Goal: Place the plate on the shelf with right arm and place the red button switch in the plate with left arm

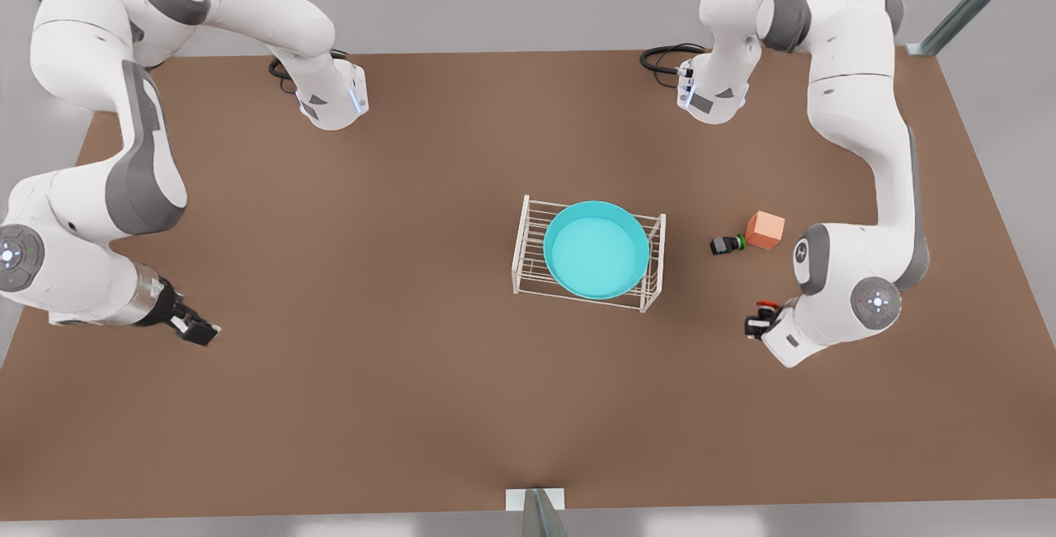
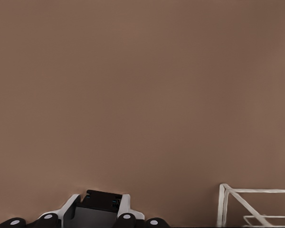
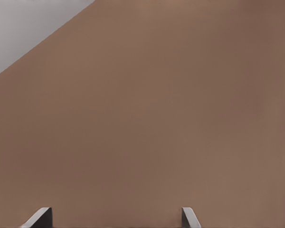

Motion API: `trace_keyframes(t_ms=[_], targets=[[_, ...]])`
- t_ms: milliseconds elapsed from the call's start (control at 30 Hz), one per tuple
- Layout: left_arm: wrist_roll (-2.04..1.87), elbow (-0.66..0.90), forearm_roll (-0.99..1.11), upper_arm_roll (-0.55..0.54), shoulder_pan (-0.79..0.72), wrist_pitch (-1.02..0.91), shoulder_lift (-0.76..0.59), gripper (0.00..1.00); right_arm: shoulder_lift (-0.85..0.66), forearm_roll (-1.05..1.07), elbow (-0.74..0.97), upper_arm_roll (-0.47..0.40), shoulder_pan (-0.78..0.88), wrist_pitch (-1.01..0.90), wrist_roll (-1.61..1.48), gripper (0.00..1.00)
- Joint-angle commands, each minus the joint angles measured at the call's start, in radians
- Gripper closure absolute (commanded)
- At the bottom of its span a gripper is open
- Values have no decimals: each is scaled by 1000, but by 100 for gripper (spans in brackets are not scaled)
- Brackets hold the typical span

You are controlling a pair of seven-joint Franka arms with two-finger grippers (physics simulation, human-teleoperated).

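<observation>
Left gripper point(image 1: 757, 324) low at the table point(image 1: 371, 405) on the front view's right, tucked under its own forearm. Pinching the red button switch point(image 1: 767, 306), judging by the left wrist view: black body sitting between two pale fingers set narrow. Cannot tell whether lifted off the table yet.

Right gripper point(image 1: 202, 331) parked near the table edge on the front view's left, fingers spread wide, nothing between them. Waiting.

Plate point(image 1: 598, 250) already up on the shelf point(image 1: 522, 244), mid-table, so only the switch half left, by the look of it.

For the carry:
- Lift straight up first, high enough to clear the shelf's top bars and the plate's raised rim.
- Route toward the plate on a line passing clear of the green-capped switch point(image 1: 728, 245) and orange cube point(image 1: 765, 229), both lying beyond the gripper, toward the far side.
- Come down over the plate's centre, not the rim; plate nearly as wide as the rack is deep, so probably easy to tip or shove if clipped.
- Release low to avoid a bounce or roll.

Switch itself: tiny, blocky black body, round red cap, far smaller than the plate. Small grip area, likely to twist in the fingers if moved fast.
</observation>
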Motion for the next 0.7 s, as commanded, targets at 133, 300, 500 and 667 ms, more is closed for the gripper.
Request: trace_keyframes(t_ms=[133,300,500,667], targets=[[-703,49,-4,-194,0,-106,-30,53,-235,517,-63,-873,557,-102,-1007,0],[-930,122,-6,-295,-11,-103,-28,53,-258,523,-54,-895,446,-102,-1039,0],[-1037,101,11,-304,-124,-102,-11,53,-254,512,-54,-895,445,-102,-1030,0],[-1042,58,49,-304,-181,-191,-13,53,-254,454,-45,-893,445,-114,-1033,0]])
